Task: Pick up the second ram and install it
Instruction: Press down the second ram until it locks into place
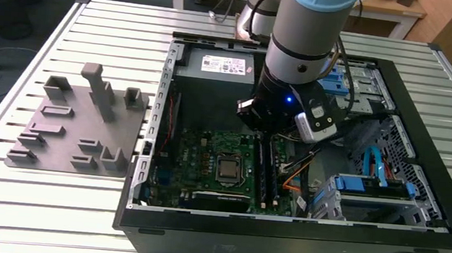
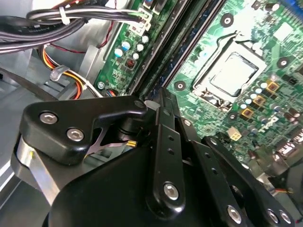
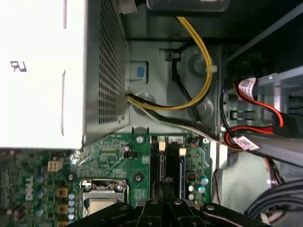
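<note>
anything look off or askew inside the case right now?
Nothing stands out. The gripper hangs over the RAM slots on the green motherboard inside the open PC case. Cables look routed normally, and the grey fixture block lies flat on the table beside the case.

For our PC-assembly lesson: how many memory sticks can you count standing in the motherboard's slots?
2: both memory sticks stand side by side in slots right of the CPU socket in the exterior view, beneath the gripper, which hides their upper ends.

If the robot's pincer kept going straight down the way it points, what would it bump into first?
Probably the long dark memory slots on the green motherboard: the black pincer points down at them inside the open black computer case. How far off they are is unclear.
</note>
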Robot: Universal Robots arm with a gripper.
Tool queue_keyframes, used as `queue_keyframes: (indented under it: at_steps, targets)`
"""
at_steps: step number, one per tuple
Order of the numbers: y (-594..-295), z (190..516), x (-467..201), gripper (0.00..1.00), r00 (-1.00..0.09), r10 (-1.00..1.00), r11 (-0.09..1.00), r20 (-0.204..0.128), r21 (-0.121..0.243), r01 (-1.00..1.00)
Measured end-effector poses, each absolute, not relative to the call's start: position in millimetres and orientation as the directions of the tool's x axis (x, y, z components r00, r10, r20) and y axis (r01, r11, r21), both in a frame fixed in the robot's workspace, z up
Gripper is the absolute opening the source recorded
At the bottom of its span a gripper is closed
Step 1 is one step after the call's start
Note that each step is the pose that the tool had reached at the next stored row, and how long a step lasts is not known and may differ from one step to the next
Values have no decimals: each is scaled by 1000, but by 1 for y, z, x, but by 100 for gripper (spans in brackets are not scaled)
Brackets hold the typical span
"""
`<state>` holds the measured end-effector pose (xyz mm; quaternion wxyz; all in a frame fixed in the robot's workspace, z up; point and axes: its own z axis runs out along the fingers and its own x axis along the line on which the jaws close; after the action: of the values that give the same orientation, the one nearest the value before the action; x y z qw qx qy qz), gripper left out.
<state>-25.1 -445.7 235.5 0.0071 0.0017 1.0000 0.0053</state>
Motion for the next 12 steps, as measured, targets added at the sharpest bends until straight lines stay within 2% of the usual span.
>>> queue_keyframes:
  at_steps: [12]
  targets:
    - [-439, 219, -25, 11, -1000, 3, 1000, -14, 10, 3]
